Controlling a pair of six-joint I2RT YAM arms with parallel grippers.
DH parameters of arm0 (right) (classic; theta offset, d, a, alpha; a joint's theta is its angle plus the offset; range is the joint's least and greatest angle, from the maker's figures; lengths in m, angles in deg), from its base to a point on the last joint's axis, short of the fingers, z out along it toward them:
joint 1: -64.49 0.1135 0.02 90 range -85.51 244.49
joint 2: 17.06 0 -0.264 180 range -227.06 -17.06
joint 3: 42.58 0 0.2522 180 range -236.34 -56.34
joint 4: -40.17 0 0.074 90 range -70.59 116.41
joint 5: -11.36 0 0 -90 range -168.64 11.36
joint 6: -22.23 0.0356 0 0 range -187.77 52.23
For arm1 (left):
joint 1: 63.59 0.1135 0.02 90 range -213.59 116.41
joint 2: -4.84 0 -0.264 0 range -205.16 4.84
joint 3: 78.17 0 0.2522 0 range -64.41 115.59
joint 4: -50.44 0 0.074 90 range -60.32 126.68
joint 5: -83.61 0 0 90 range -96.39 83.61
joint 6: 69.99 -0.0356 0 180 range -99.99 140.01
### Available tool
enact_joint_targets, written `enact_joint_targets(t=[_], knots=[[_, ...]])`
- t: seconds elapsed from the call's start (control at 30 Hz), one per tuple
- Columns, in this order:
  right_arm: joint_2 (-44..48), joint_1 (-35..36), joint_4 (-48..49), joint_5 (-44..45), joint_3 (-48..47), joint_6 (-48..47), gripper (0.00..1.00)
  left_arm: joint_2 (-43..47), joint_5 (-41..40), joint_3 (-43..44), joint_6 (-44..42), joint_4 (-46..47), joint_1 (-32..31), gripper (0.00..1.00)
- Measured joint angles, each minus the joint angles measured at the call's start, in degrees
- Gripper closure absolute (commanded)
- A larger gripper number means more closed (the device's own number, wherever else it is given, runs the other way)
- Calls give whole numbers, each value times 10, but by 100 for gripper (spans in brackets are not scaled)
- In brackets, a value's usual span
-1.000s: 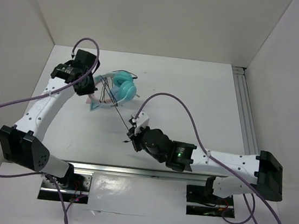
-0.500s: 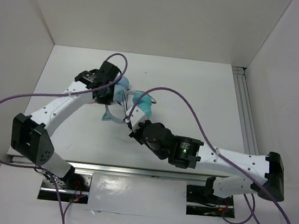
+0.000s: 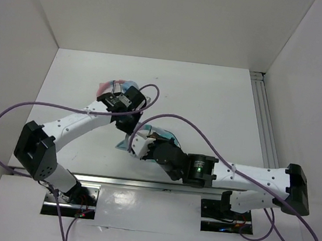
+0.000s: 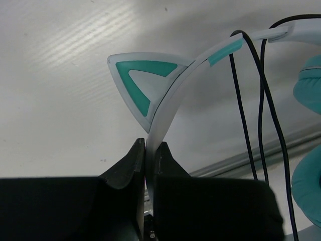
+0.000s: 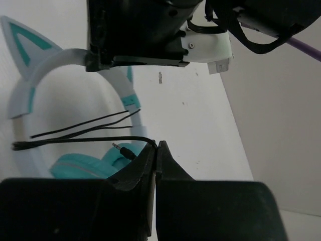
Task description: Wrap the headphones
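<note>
The teal headphones (image 3: pixel 169 137) are held between my two grippers near the table's front middle. My left gripper (image 4: pixel 150 144) is shut on their white headband (image 4: pixel 165 108), just below a teal-and-white cat ear (image 4: pixel 141 80). It shows in the top view (image 3: pixel 126 122) too. Loops of the thin black cable (image 4: pixel 261 105) cross the band, with teal earcups (image 4: pixel 311 83) at the right. My right gripper (image 5: pixel 156 144) is shut on the cable (image 5: pixel 100 140) close to its plug (image 5: pixel 123 149), beside a teal earcup (image 5: pixel 83 165). In the top view it (image 3: pixel 136 145) sits right next to the left gripper.
A pink and light blue object (image 3: pixel 107 87) lies behind the left wrist. A metal rail (image 3: pixel 263 121) runs along the table's right side. White walls enclose the back and sides. Purple arm cables (image 3: pixel 189 127) arc over the headphones.
The left arm has carried the headphones from the back left toward the front middle. The right gripper has moved only a little with the cable, and the left one has come in beside it.
</note>
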Motion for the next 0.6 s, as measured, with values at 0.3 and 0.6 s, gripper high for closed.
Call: enact_joint_targets(t=[0.3,0.6], knots=[[13,-34,64,-18,61,-37,100,48,57,-52,-9,23,-11,100],[13,-119,71,-169,68,9,87,97,35,-72,4,47,-29,100]])
